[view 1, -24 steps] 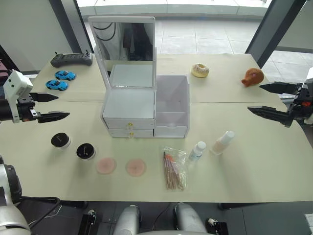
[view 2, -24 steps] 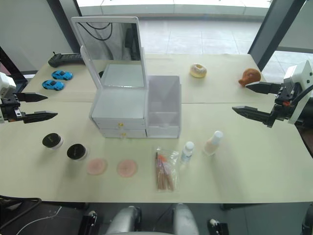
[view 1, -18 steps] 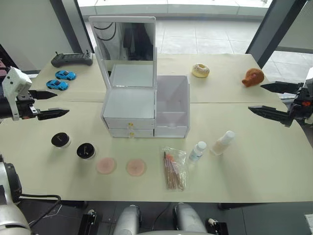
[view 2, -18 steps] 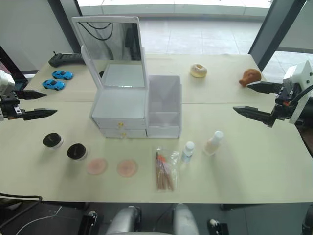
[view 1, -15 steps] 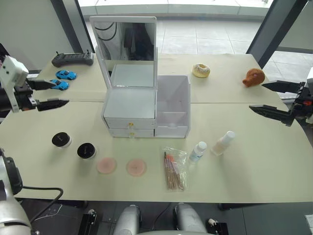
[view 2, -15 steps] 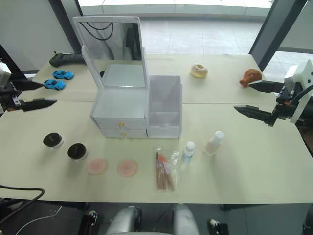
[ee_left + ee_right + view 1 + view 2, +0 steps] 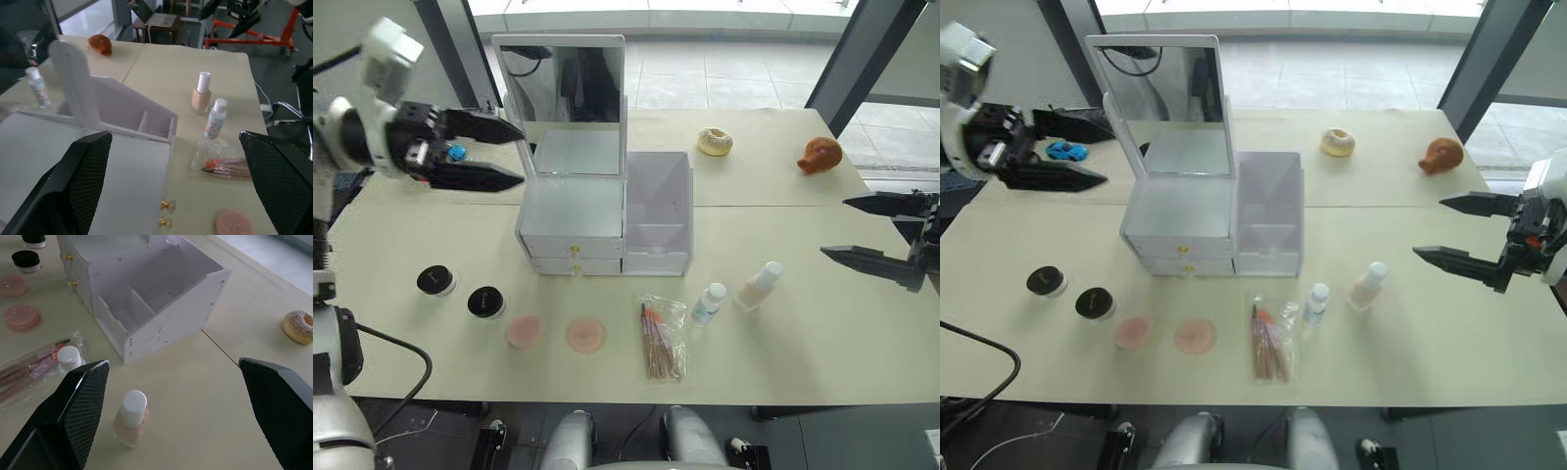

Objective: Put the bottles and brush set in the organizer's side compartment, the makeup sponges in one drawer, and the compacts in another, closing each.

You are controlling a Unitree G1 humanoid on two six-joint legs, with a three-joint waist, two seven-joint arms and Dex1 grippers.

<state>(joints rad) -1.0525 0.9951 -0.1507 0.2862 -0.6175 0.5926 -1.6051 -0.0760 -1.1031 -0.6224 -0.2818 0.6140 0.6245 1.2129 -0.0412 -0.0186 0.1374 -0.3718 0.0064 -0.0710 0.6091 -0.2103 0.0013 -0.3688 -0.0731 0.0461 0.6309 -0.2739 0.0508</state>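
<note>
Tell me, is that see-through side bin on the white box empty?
Empty: the side compartment shows bare walls and a divider, nothing inside.

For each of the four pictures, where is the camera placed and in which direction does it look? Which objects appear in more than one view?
Left eye, right eye: on the head, looking forward and down at the table; left gripper and right gripper both open.
Left wrist: above the organizer, looking past its own fingers toward the bottles.
Right wrist: over the peach bottle, facing the side compartment.
Shared: both wrist views show the brush set.
</note>
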